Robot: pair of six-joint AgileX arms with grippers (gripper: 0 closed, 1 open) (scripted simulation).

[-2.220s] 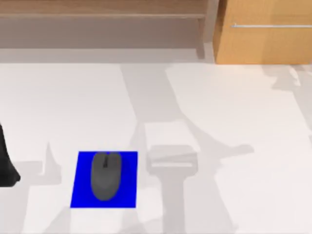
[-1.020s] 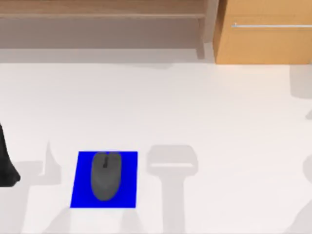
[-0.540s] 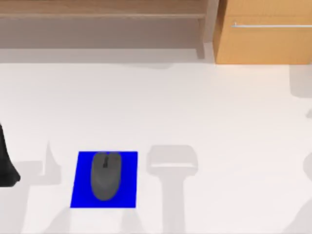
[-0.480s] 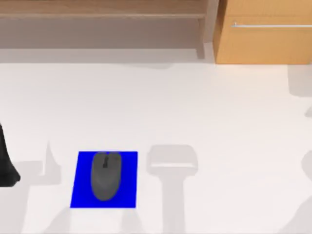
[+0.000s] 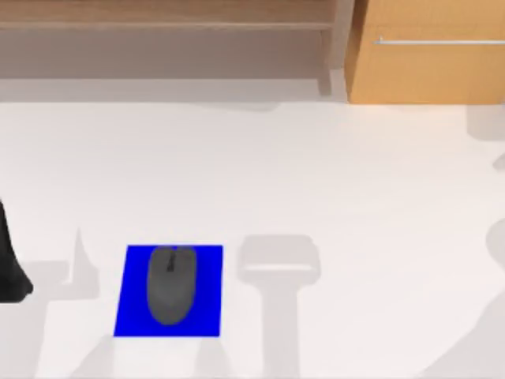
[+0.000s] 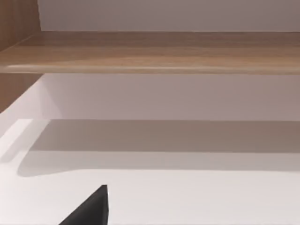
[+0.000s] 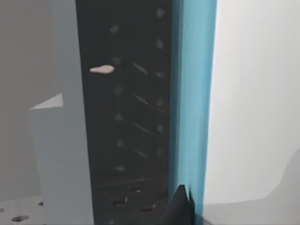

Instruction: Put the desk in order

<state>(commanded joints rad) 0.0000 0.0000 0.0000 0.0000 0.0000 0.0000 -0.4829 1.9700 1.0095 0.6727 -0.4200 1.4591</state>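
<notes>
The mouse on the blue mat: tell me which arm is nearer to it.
Left. The left arm sits at the table's left edge, close beside the mouse. The right arm is off past the right side, only its shadow falling there.

The left arm [image 5: 11, 264] sits at the left edge of the counter [image 5: 316, 174] in the top view, a dark shape low over the surface. A dark tip of the left hand [image 6: 89, 210] juts into the left wrist view. A dark tip of the right hand [image 7: 180, 206] shows in the right wrist view.

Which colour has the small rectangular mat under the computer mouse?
Plain bright blue mat; the oval mouse on it is dark grey. Best in the top view.
</notes>
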